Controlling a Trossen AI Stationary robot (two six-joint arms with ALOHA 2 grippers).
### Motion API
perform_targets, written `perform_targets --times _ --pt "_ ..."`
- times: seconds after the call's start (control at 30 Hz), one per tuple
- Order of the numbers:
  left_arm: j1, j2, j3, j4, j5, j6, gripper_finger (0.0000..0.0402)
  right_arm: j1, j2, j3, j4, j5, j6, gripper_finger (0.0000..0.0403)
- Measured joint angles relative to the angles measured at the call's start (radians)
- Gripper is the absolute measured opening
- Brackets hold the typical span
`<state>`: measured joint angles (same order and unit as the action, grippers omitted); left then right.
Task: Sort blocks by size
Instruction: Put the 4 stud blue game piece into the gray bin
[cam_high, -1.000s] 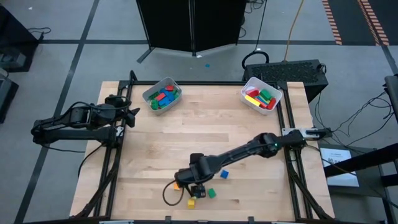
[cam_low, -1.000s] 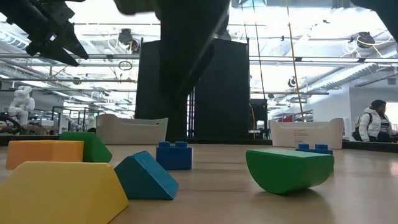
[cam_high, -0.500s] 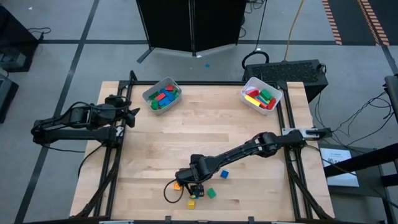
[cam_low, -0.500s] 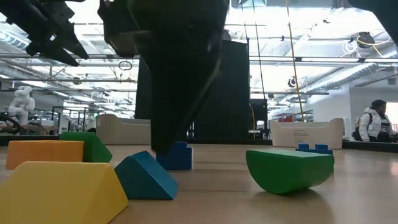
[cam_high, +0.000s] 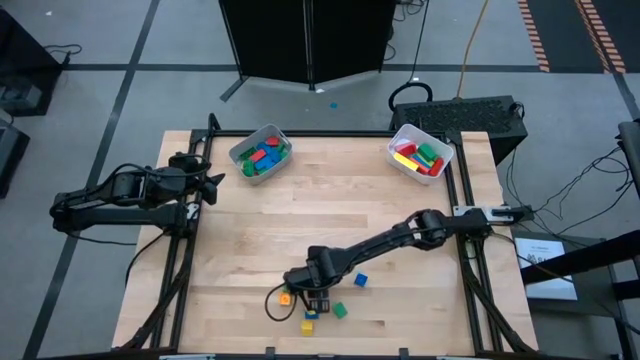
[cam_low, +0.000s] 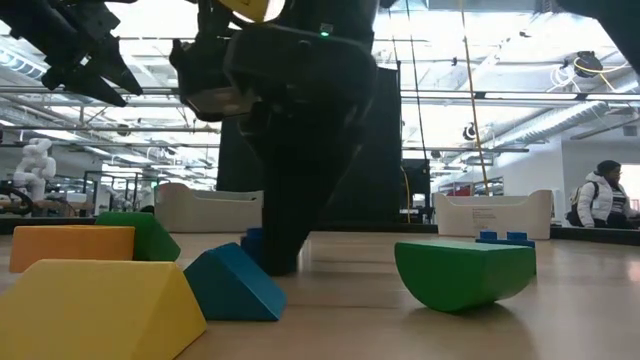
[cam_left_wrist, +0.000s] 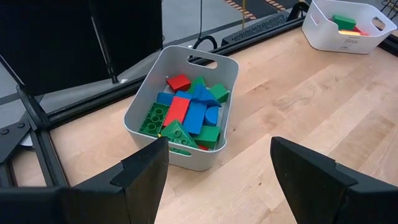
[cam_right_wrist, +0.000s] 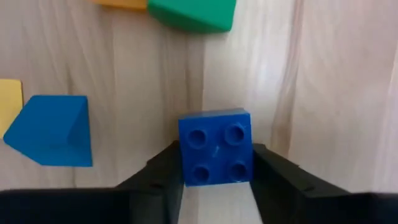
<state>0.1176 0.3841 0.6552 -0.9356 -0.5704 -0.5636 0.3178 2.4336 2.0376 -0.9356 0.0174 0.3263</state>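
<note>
Your right gripper is down on the table near its 6 o'clock edge, and its two fingers sit flush against opposite sides of a small blue studded block. The wrist view shows no gap on either side, so it is clamped on that block. The block looks flat on the wood, not yet lifted. The grip runs across the flat sides with the studs facing up (a sensible choice, I think, since smooth parallel faces give the pads something square to press on).

Close around the held block lie the rest of the loose pieces: a blue wedge to one side, a yellow block and an orange one by it, a rounded green block, and, from above, another small blue block at about 3 o'clock from the gripper.

The two white bins stand along the 12 o'clock edge, the left bin and the right bin, both already holding mixed coloured blocks. You will need a lift and a long carry back across the table.

Your left gripper waits at the 9 o'clock side, pointed toward the left bin, fingers spread wide and empty.
</note>
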Motion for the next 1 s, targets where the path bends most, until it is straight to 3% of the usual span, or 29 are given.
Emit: perform_targets --times 0.07,0.37,0.6,0.83,1.0 --pt "0.0 0.0 0.0 0.0 0.0 0.0 0.0281 -0.007 0.0 0.0 0.007 0.0 -0.011 0.0118" --pt "0.0 0.0 0.0 0.0 0.0 0.0 0.0281 -0.063 -0.007 0.0 0.018 0.006 -0.045 0.0119" --pt "0.0 0.0 0.0 0.0 -0.001 0.001 0.0281 -0.219 -0.02 0.087 0.032 0.096 -0.125 0.0119" --pt "0.0 0.0 0.0 0.0 -0.001 0.001 0.0281 -0.419 -0.024 0.174 0.307 0.132 -0.109 0.0119" --pt "0.0 0.0 0.0 0.0 -0.002 0.001 0.0281 -0.544 -0.025 0.176 0.517 0.115 0.031 0.0119"
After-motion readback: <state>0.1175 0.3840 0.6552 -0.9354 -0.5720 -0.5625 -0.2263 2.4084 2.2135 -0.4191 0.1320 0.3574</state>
